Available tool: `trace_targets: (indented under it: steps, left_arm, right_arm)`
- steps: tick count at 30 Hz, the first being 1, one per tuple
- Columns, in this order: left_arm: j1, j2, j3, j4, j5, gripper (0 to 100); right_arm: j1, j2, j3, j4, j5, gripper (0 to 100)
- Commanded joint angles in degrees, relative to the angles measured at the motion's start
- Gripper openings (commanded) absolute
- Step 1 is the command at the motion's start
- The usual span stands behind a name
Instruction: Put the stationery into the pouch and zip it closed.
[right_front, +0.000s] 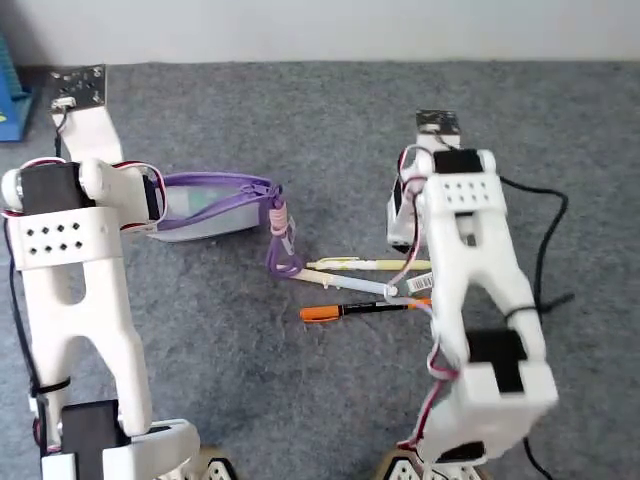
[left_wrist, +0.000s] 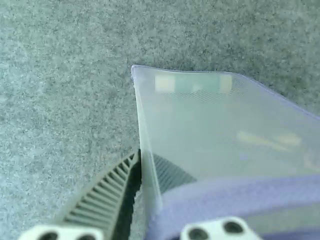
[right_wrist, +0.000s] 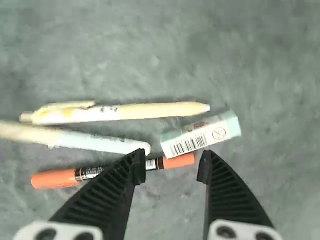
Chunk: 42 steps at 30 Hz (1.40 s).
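Left arm (right_front: 75, 300) and right arm (right_front: 480, 250): white shells, black servos, perforated plates, red-white wire looms; ridged black fingers (right_wrist: 107, 195), screw-holed white mounts.

A grey felt-like tabletop (right_front: 300, 400) carries a clear plastic pouch with purple zip trim (right_front: 215, 200). Near it lie a pale yellow pen (right_front: 365, 264), a white pen (right_front: 340, 284), an orange marker (right_front: 350, 310) and a small mint-green labelled eraser (right_wrist: 200, 135).

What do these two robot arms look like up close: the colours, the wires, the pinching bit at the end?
Both the left arm and right arm are white plastic shells with rows of small holes, black motor blocks at the joints, and thin red, white and black cables looped alongside. The right tool ends in two black, ribbed, pointed fingers on white mounts with screw holes.
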Motion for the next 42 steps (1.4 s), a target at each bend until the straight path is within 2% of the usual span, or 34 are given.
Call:
trace_targets:
  steps: [1, 4, 8, 16, 20, 36, 38, 42]
  left_arm:
    - [-0.09, 0.09, -0.31, 1.58, 0.62, 1]
    - [-0.09, 0.09, -0.31, 1.58, 0.62, 1]
    - [-0.09, 0.09, -0.31, 1.58, 0.62, 1]
    - [-0.09, 0.26, -0.22, 1.58, 0.62, 1]
    - [0.00, 0.26, -0.22, 1.58, 0.62, 1]
    - [-0.09, 0.35, -0.22, 1.58, 0.62, 1]
    - [-0.09, 0.35, -0.22, 1.58, 0.62, 1]
    - [-0.09, 0.35, -0.22, 1.58, 0.62, 1]
  right_arm:
    - [0.48, 6.55, -10.73, 8.40, -9.14, 18.5]
    - [1.01, 12.18, -15.30, 12.26, -15.38, 18.4]
    - [3.30, 17.45, -18.20, 12.88, -18.46, 18.4]
    - [5.85, 21.23, -19.43, 12.53, -18.81, 18.4]
    - [7.96, 22.90, -19.43, 8.66, -18.64, 18.4]
    - [6.90, 28.53, -19.34, 0.66, -18.90, 18.2]
    - [7.78, 29.49, -19.34, 0.40, -18.90, 14.7]
    - [9.27, 30.29, -19.34, 0.13, -18.73, 0.1]
